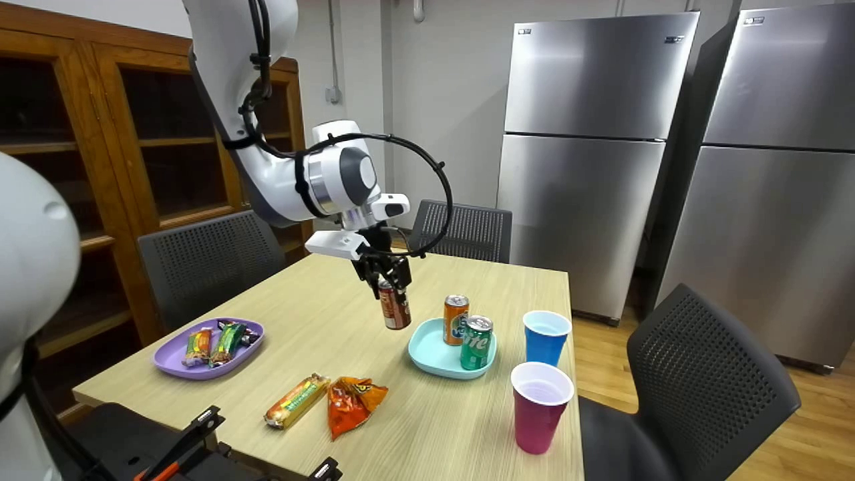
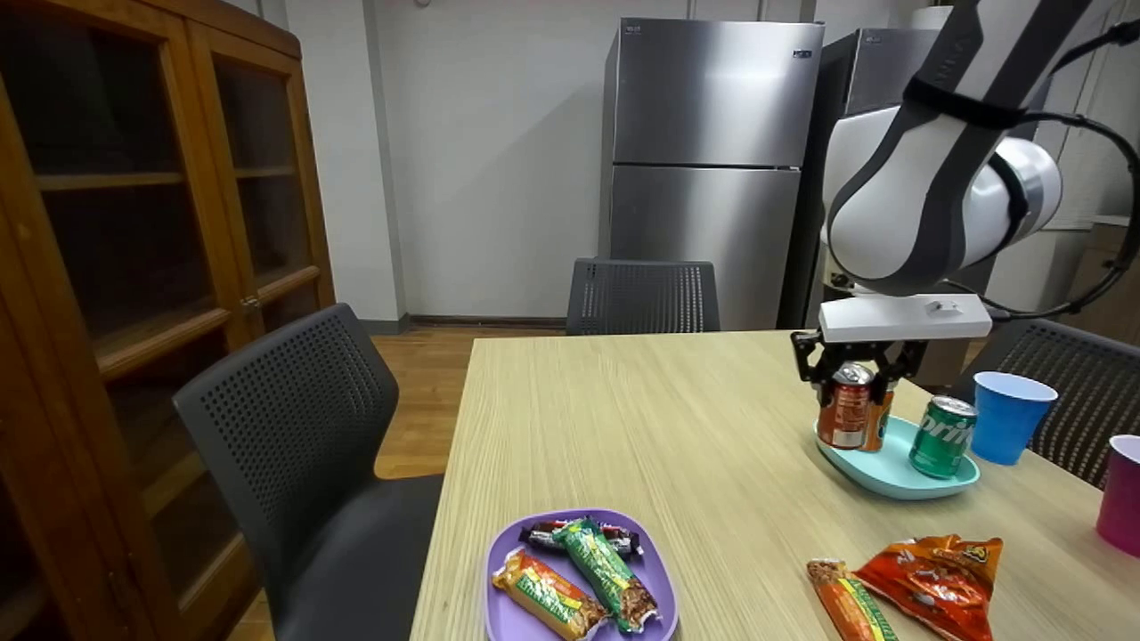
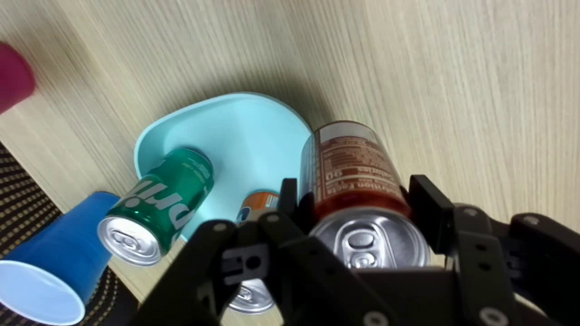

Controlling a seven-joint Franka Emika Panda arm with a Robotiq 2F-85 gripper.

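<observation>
Black gripper, jaws spread partway, clamps a red soda can.

Red can has wht print, grn can wht letters, plate lt blue.

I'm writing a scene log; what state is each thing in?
Red can, gripped, top up
Hand, closed on that can
Green can, upright on turquoise plate
Orange can, upright there too
Blue cup, upright
Pink cup, upright
Loose bar, wrapped
Bars on purple plate, wrapped
Orange bag, open or sealed unclear
Refrigerators, shut
Cabinet, shut
Chairs, upright
</observation>
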